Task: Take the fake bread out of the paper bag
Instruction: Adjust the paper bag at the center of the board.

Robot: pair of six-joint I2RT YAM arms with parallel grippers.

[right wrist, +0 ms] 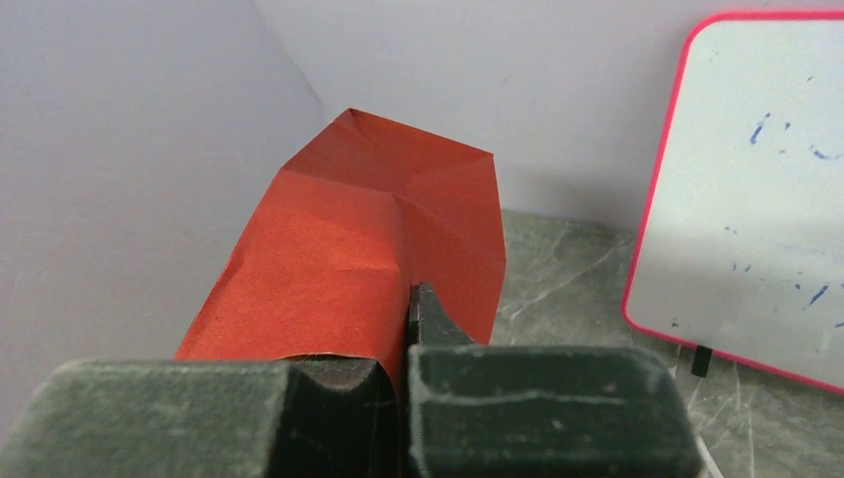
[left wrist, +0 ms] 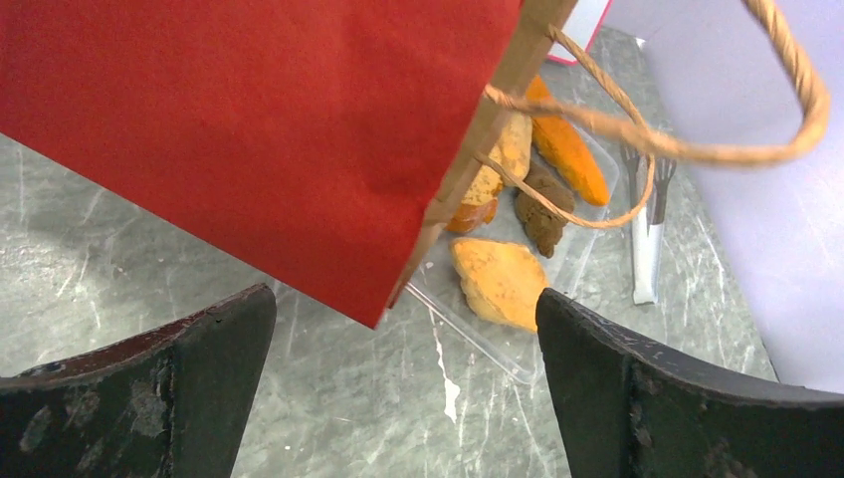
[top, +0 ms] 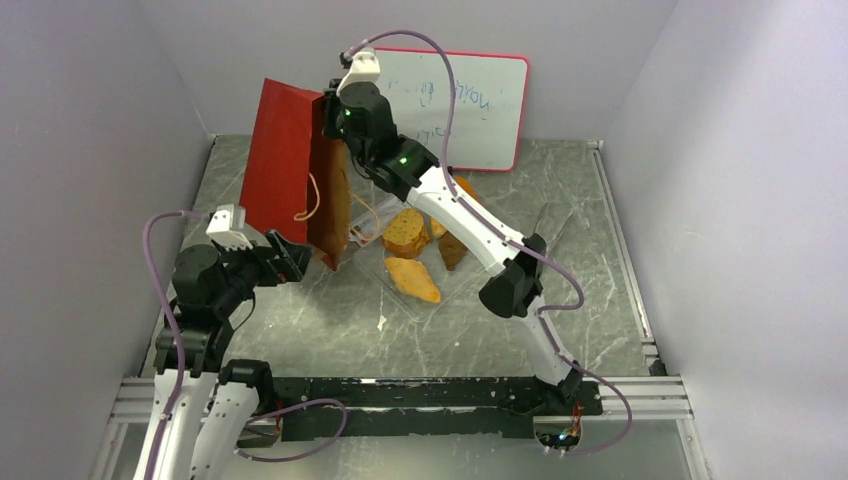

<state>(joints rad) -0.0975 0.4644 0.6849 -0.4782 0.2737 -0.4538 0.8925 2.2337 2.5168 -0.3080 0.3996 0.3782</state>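
The red paper bag (top: pixel 285 160) hangs tilted above the table, its mouth and loop handles pointing right. My right gripper (top: pixel 332 118) is shut on its wall, and the red paper (right wrist: pixel 368 229) is pinched between the jaws of the right gripper (right wrist: pixel 406 334). My left gripper (top: pixel 290 258) stands open just below the bag's (left wrist: pixel 249 129) lower corner; nothing is between the fingers of the left gripper (left wrist: pixel 406 309). The fake bread lies out in a clear tray (left wrist: pixel 498 354): a yellow wedge (left wrist: pixel 501 282), a dark lump (left wrist: pixel 544 214), an orange baguette (left wrist: pixel 569 154) and a golden slice (top: pixel 405 232).
A whiteboard (top: pixel 470 100) with a pink frame leans on the back wall behind the bag. A pair of tongs (left wrist: pixel 647 249) lies beside the tray. Grey walls close in the table on the left, right and back.
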